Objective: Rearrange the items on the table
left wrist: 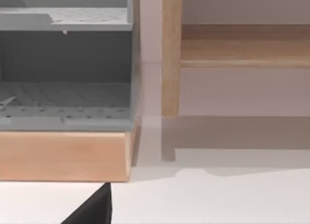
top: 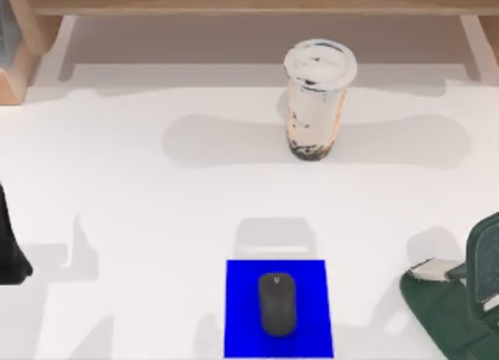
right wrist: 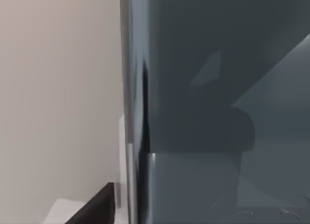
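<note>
Left arm [top: 11,247] parked at table [top: 125,188] left edge, pincer state can't tell; mouse [top: 277,303] lies on blue mat [top: 238,313] front centre; cup [top: 316,99] upright behind it; right arm [top: 460,305] parked front right, pincer state can't tell

Mouse [top: 277,304] sits on the blue mat [top: 242,329] at bottom centre. Cup [top: 315,103] stands upright, upper centre, well apart from it on the white table [top: 140,220]. Left arm [top: 11,247] at the left edge, right arm [top: 456,298] lower right.
</note>
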